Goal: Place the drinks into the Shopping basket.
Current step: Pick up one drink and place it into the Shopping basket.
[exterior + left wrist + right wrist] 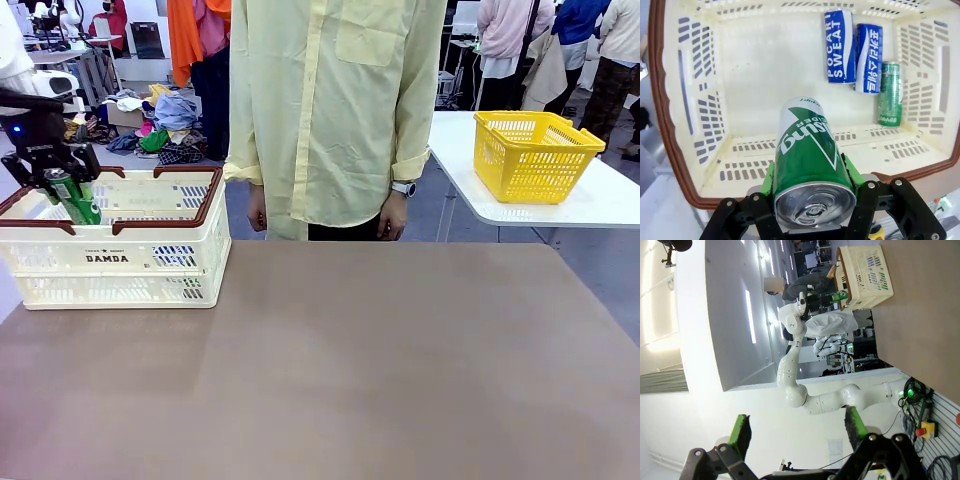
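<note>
Basket [120, 262], cream-white with a dark red-brown rim and black "DAMDA" lettering, stands at the left end of the counter [330, 370], and the left tool [62, 185] hangs over its left rim, clenched on a green can [72, 197] that tilts down into the opening. From the left wrist, the same tool [812, 200] grips that can [807, 150] between its green pads, silver top toward the camera, the can's body pointing down at the basket floor [765, 75]. On that floor, along the side wall at the picture's right, three cans lie flat in a row: a blue can [839, 46], a second blue can [869, 58] just beside it, and a green one [889, 93] nearest the wall. Behind the counter's far edge a person [335, 110] in a pale yellow shirt stands with both arms down. Farther right, a yellow basket [534, 155] sits on a separate white table [600, 200]. The right tool [797, 432] is raised well clear of the counter, its jaws released and spread wide with nothing between them; its view shows the basket [865, 275] far off at the top, with the left arm [800, 365] beside it.
</note>
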You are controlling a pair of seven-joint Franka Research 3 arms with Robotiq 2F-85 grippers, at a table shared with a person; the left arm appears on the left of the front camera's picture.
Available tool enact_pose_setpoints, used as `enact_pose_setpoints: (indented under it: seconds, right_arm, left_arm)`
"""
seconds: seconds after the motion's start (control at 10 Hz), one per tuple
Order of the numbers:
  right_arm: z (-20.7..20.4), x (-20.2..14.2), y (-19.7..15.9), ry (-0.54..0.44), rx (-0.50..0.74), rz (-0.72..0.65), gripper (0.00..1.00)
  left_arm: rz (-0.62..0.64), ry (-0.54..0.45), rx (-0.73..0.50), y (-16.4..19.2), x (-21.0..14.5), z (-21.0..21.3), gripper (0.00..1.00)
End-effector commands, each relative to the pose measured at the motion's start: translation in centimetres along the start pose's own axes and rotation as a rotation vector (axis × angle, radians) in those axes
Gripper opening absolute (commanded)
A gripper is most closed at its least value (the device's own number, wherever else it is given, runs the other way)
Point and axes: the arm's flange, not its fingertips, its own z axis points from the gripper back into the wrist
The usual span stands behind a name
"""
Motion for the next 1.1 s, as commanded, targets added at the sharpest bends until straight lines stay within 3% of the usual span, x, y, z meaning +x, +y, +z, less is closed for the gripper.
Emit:
enact_pose_setpoints:
  seconds: [0.0,0.3,0.4,0.5,1.0]
  right_arm:
    - [0.0,0.0,0.5,0.002,0.008,-0.007,1.00]
    - [0.0,0.0,0.5,0.002,0.008,-0.007,1.00]
    - [0.0,0.0,0.5,0.002,0.008,-0.007,1.00]
    - [0.0,0.0,0.5,0.002,0.008,-0.007,1.00]
    - [0.0,0.0,0.5,0.002,0.008,-0.007,1.00]
  left_arm:
    - [-0.026,-0.033,-0.002,0.1,-1.0,1.5,0.00]
    - [-0.010,-0.011,-0.001,0.0,-0.3,0.7,0.00]
    - [-0.100,-0.010,0.047,-1.3,-1.1,-0.4,0.00]
    - [-0.130,-0.016,0.076,-1.6,0.4,-1.2,0.00]
    - [-0.159,0.145,0.102,-2.3,4.7,-7.6,0.00]
